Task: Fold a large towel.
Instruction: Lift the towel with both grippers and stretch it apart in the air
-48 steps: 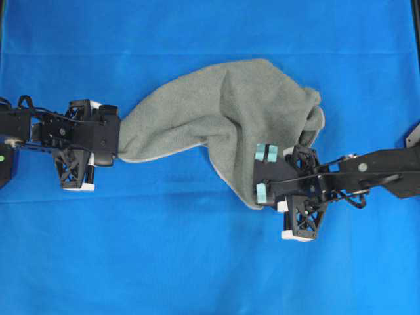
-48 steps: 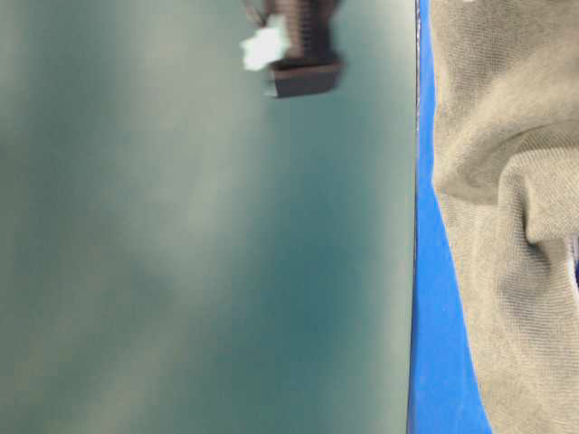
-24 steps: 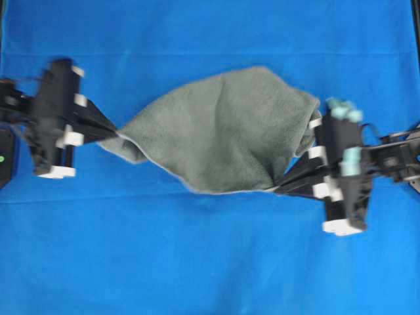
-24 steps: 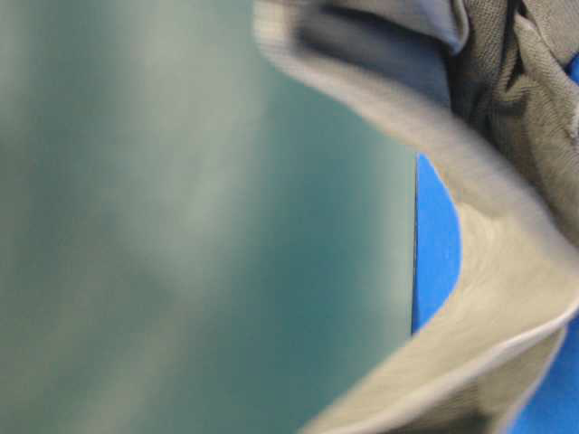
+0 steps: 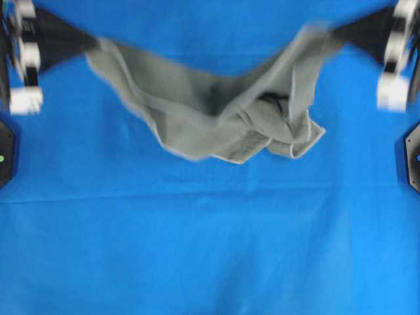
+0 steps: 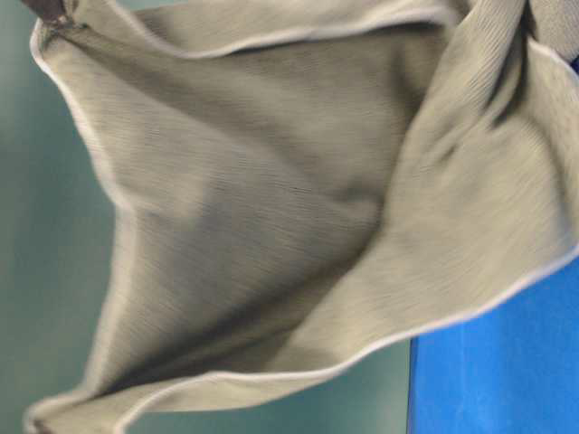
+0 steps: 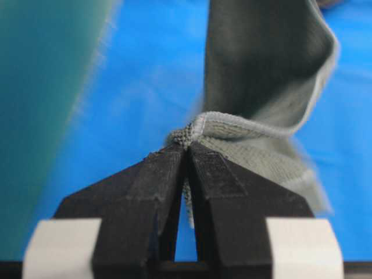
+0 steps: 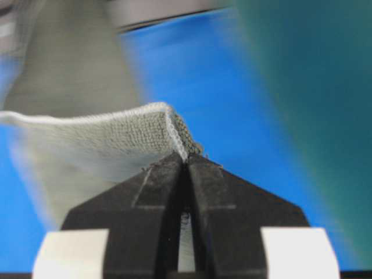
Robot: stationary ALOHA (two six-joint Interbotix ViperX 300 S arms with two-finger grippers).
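Two tools are holding the towel (image 5: 216,111) by opposite corners above the table, which is covered with a bright blue cloth (image 5: 210,249). At the far left of the overhead view, the left tool (image 5: 92,42) is pinching one hemmed corner; in the left wrist view its black fingers (image 7: 165,174) are pressing together at the tips, with the pale stitched hem bunching just beyond them and the rest of the towel (image 7: 267,70) trailing away over the blue cloth (image 7: 151,75). Between the two tools the towel is sagging in a shallow arc, its upper edge running from corner to corner and its lower part gathering into a twisted knot of folds right of centre, with one rounded corner sticking out toward the right. In the table-level view the towel (image 6: 271,208) is filling most of the frame as a hanging sheet edged by the pale hem, with a strip of blue cloth (image 6: 498,371) showing at lower right. At the far right of the overhead view, the right tool (image 5: 331,33) is gripping the other corner; in the right wrist view its fingers (image 8: 206,183) are likewise closing tip to tip on a hemmed corner of the towel (image 8: 116,139). Both arms are appearing blurred near the upper corners of the overhead view.
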